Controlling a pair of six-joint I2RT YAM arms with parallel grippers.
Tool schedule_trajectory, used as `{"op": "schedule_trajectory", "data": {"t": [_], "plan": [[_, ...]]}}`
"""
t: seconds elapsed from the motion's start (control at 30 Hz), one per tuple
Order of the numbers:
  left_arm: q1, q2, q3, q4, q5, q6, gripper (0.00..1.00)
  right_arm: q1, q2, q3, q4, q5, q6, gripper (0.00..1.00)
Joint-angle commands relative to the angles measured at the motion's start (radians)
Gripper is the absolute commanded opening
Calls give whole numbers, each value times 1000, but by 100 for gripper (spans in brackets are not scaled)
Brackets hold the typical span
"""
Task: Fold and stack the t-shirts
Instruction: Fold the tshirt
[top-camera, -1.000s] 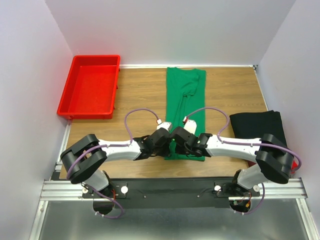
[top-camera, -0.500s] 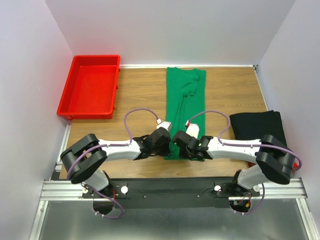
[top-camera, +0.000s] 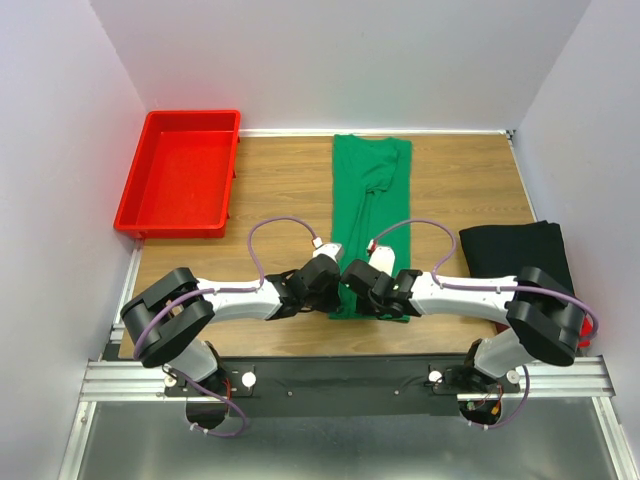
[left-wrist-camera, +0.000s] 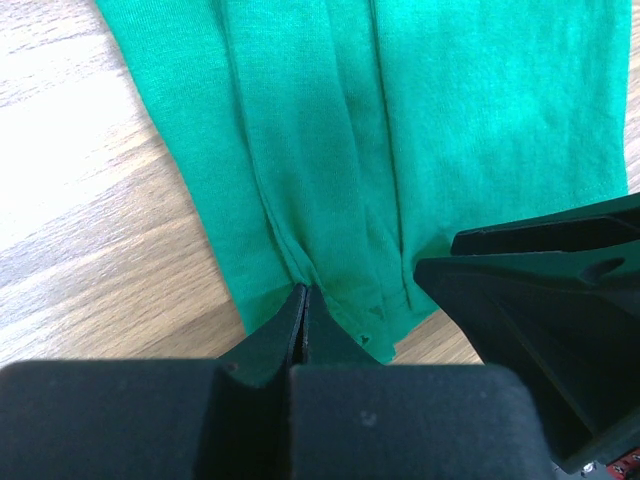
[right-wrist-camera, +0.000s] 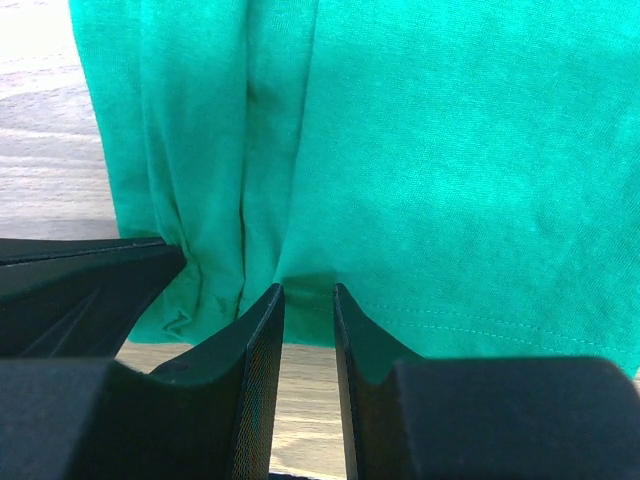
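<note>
Hem pinch — green t-shirt (top-camera: 371, 190) lies lengthwise on the bench (top-camera: 280, 185).
Left end effector (left-wrist-camera: 305, 292) is clenched on the puckered near hem; right end effector (right-wrist-camera: 308, 290) stands slightly parted — tips at the same hem.

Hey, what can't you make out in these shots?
Green t-shirt: near hem in the top view, hidden under left arm and right arm.
Its far end: cut off in both wrist views.
Left pincer: how many layers it pinches, hidden inside its own grip.
Black shirt: near edge in the top view, covered by the right arm.
</note>
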Motion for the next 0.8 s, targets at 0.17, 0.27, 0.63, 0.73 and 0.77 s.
{"op": "schedule_trajectory", "data": {"t": [0.17, 0.27, 0.63, 0.73, 0.77], "plan": [[8, 16, -21, -13, 2, 16, 0, 16, 4, 43, -20, 35, 1, 33], [9, 16, -19, -10, 5, 20, 0, 24, 15, 49, -20, 36, 1, 34], [15, 12, -27, -3, 22, 25, 0, 42, 61, 55, -22, 39, -2, 34], [18, 9, -30, -3, 23, 26, 0, 42, 61, 41, -22, 42, 6, 33], [18, 9, -30, -3, 23, 28, 0, 42, 59, 38, -22, 42, 7, 33]]}}
